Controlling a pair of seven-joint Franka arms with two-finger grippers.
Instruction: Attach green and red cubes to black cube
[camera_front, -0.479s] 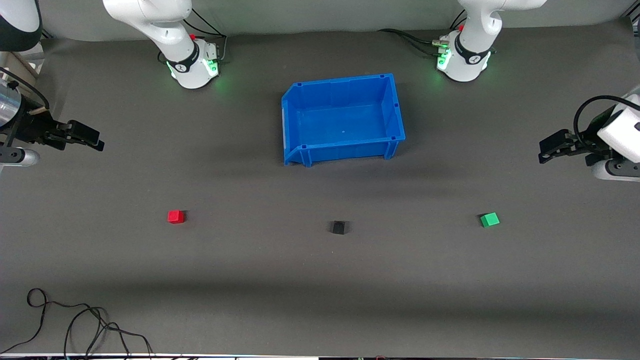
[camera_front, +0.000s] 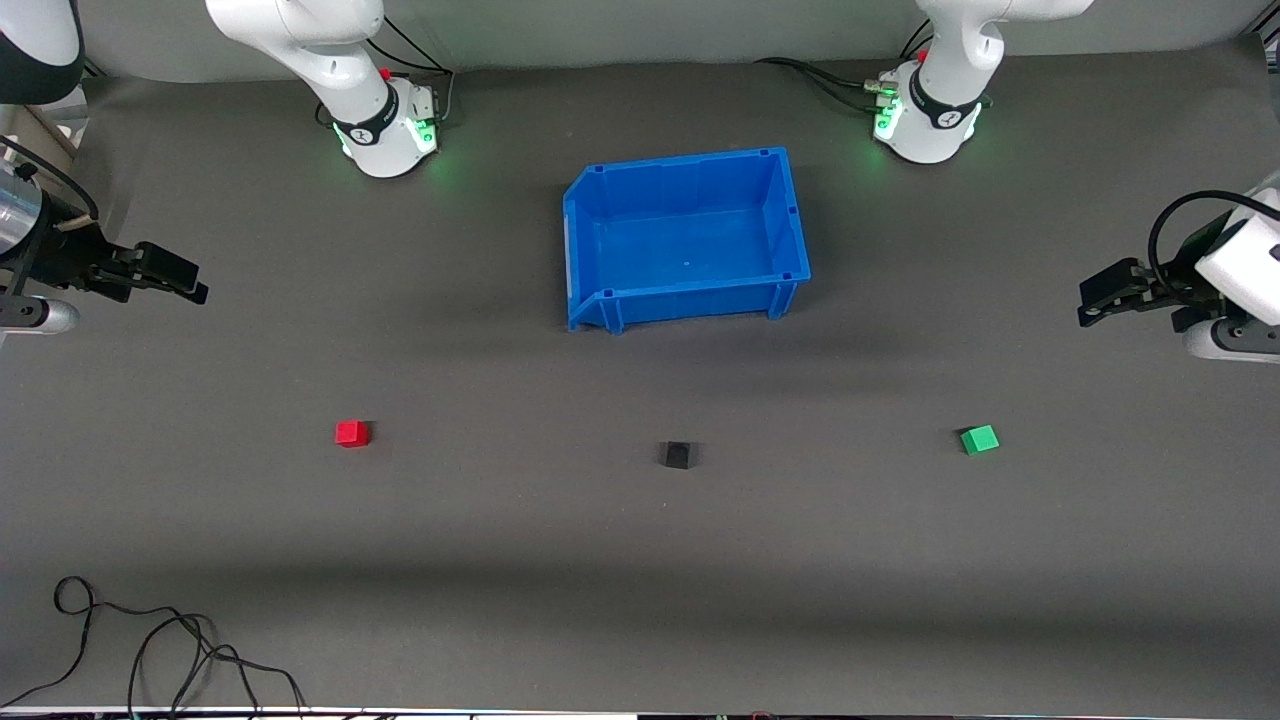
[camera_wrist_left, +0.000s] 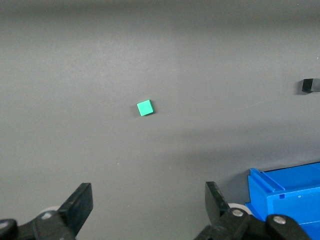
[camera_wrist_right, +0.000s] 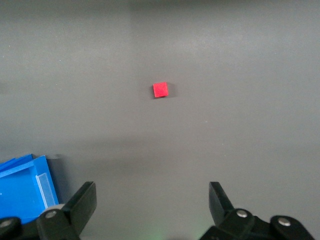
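The red cube (camera_front: 351, 433) lies on the grey mat toward the right arm's end; it also shows in the right wrist view (camera_wrist_right: 160, 89). The black cube (camera_front: 677, 455) lies mid-table, nearer the front camera than the blue bin, and shows in the left wrist view (camera_wrist_left: 310, 85). The green cube (camera_front: 979, 439) lies toward the left arm's end and shows in the left wrist view (camera_wrist_left: 145, 107). My right gripper (camera_front: 190, 285) (camera_wrist_right: 152, 200) is open and empty, up over the mat at its end. My left gripper (camera_front: 1090, 303) (camera_wrist_left: 148, 202) is open and empty at the other end.
A blue bin (camera_front: 790, 215) stands empty mid-table between the arm bases; its corner shows in the left wrist view (camera_wrist_left: 280, 190) and in the right wrist view (camera_wrist_right: 25, 187). Loose black cables (camera_front: 150, 650) lie at the mat's near corner on the right arm's end.
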